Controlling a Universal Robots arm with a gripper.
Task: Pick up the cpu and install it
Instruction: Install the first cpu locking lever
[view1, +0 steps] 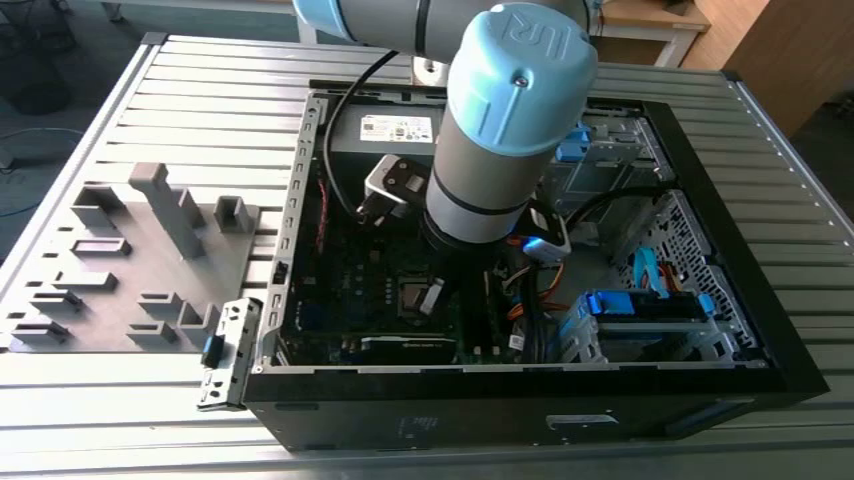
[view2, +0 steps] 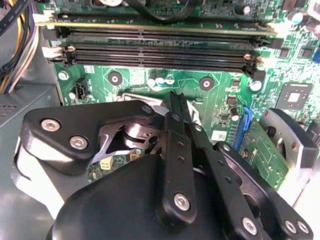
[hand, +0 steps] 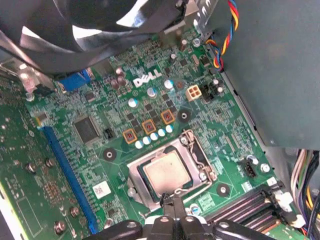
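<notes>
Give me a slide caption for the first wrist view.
Gripper poised at the edge of the cpu, which lies in its socket frame on the green motherboard.

One chip (hand: 166, 172) sits in one socket frame (hand: 197, 152). Three orange-ringed square parts (hand: 148, 126) stand in a row. Four long memory slots (view2: 160, 55) run side by side.

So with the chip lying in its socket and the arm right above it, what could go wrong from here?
1. The gripper hangs at the edge of the cpu; a nudge could possibly shift it in the socket frame.
2. The memory slots lie close beside the gripper, so a sideways move may hit them.
3. The coloured wires lie near the arm's way out of the case.
</notes>
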